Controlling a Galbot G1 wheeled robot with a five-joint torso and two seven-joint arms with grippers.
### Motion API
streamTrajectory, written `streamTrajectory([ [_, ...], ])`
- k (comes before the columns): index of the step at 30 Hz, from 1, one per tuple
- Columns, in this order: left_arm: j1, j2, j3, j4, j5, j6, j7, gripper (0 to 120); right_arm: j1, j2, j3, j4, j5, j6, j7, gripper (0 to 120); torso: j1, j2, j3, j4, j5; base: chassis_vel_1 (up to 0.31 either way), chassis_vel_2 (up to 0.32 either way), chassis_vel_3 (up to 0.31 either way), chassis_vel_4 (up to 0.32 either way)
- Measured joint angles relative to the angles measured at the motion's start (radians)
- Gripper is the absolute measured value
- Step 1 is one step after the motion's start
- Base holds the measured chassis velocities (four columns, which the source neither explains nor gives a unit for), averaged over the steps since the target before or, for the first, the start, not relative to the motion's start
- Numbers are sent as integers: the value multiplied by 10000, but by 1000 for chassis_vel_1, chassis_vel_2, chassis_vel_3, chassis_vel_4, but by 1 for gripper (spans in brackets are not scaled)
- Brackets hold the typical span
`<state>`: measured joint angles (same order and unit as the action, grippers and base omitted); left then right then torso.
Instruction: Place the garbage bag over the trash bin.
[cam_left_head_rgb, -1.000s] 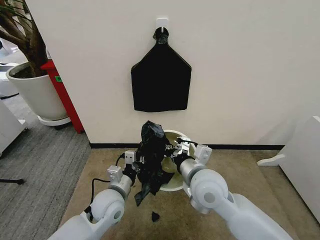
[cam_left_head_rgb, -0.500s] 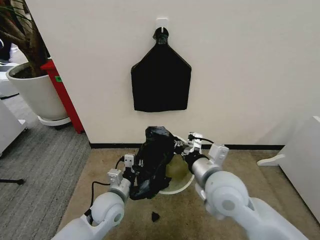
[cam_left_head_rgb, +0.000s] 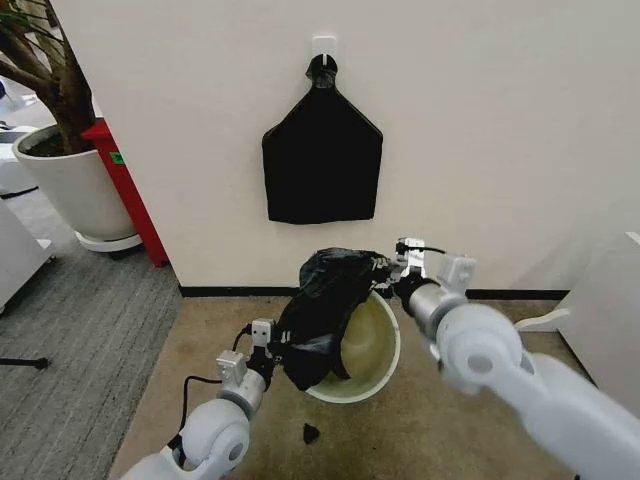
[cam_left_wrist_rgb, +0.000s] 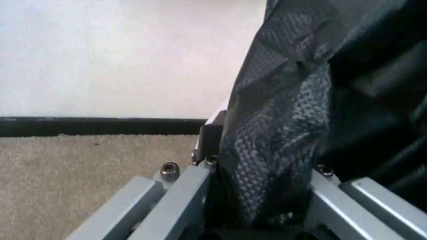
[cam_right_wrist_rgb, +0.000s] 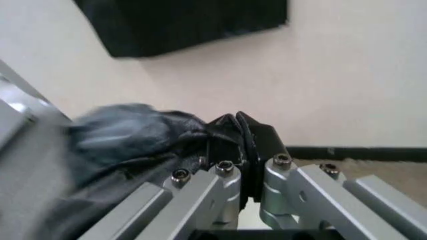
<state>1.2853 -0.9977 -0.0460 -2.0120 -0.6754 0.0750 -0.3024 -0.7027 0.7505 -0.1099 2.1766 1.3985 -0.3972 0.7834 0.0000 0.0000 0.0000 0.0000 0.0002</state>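
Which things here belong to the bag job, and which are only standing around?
Belong: garbage bag, trash bin, left gripper and right gripper, both shut on the bag.

Only around: black bundle on the wall, plant pot, black scrap on the carpet.

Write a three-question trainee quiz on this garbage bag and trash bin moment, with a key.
1. True or false: the garbage bag already covers the whole rim of the trash bin.
2. Which tool grips the bag at the bin's far side, near the wall? A) left tool B) right tool C) neither
3. Fill in: the flat black bundle hangs from a hook on the ____.

Key:
1. False. The bag drapes over the bin's left side; the pale inside and the right rim show bare.
2. B. The right tool is shut on the bag's edge there; the left tool is shut on the bag at the near left side.
3. wall.
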Motion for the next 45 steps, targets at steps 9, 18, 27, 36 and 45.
streamTrajectory([
  [9,476,-112,-285,-198,216,-281,291,1,-543,-524,147,-179,667,-767,118,0,0,0,-1,-2,0,0,0,0,0],
  [18,558,-212,-341,-295,10,-337,315,1,-513,-612,389,3,1392,-915,664,18,0,0,0,0,-1,0,0,0,0],
  [27,415,-400,-400,-258,-1292,-115,202,1,-548,-930,1075,900,2585,-245,1418,55,0,0,-1,0,-3,0,0,0,0],
  [36,337,-302,-388,-72,-1462,-58,550,1,-792,-767,1735,798,4201,-43,1470,84,0,-2,0,0,-2,0,0,0,0],
  [45,88,-296,-346,148,-1645,-4,497,1,-746,-568,2434,734,5620,-308,1419,100,0,-2,0,1,-2,0,0,0,0],
])
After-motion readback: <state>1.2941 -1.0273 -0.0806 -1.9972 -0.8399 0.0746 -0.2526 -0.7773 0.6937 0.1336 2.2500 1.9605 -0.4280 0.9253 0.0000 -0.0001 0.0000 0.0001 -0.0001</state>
